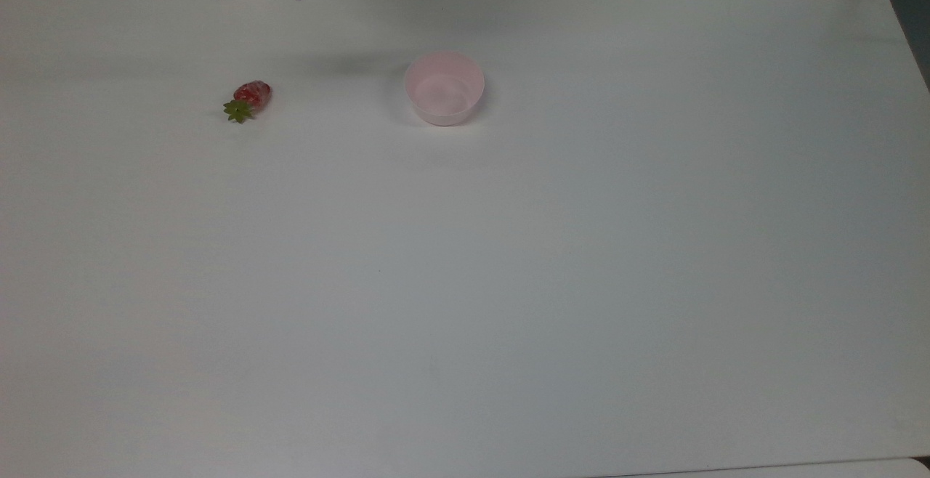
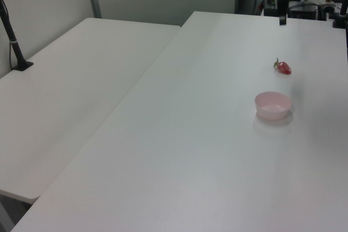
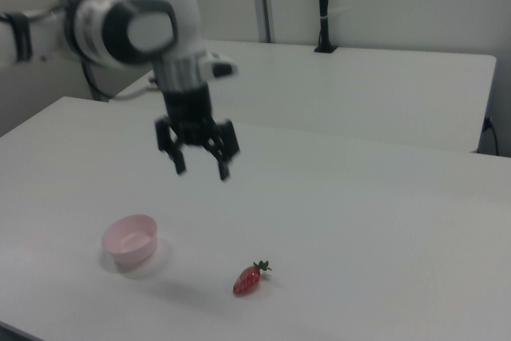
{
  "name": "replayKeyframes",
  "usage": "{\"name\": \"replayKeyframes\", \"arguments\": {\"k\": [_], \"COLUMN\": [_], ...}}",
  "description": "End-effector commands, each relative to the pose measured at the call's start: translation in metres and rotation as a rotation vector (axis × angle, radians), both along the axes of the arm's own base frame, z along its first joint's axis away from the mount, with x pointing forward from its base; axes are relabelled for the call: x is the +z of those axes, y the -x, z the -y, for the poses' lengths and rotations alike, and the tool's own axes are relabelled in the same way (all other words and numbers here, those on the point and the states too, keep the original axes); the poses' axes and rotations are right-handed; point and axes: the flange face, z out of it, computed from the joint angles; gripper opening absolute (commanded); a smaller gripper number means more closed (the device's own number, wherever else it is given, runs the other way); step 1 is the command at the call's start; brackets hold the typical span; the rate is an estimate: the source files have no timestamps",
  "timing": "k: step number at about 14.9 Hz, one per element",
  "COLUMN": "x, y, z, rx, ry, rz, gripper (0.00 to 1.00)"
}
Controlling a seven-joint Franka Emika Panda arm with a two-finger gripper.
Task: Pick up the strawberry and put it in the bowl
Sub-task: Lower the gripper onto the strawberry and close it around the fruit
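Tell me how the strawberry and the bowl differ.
The strawberry is glossy red with a green leafy cap; the bowl is plain pale pink. The strawberry is far smaller than the bowl. The strawberry lies on its side; the bowl stands upright, empty. Both rest on the white table, apart.

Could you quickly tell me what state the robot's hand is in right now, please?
Hand: open and holding nothing, raised above the table; the strawberry lies on the table beside the bowl.
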Motion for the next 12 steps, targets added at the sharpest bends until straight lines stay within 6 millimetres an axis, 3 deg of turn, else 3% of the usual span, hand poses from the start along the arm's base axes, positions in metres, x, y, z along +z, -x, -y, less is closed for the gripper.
{"name": "replayKeyframes", "arguments": {"k": [1,7,12], "x": [-0.054,-0.136,-0.185], "y": [0.025,0.033,0.023], "z": [0.024,0.066,0.071], "rx": [-0.089,-0.269,-0.318], "ry": [0.021,0.014,0.01], "rz": [0.054,0.056,0.03], "gripper": [1.0,0.97,0.97]}}
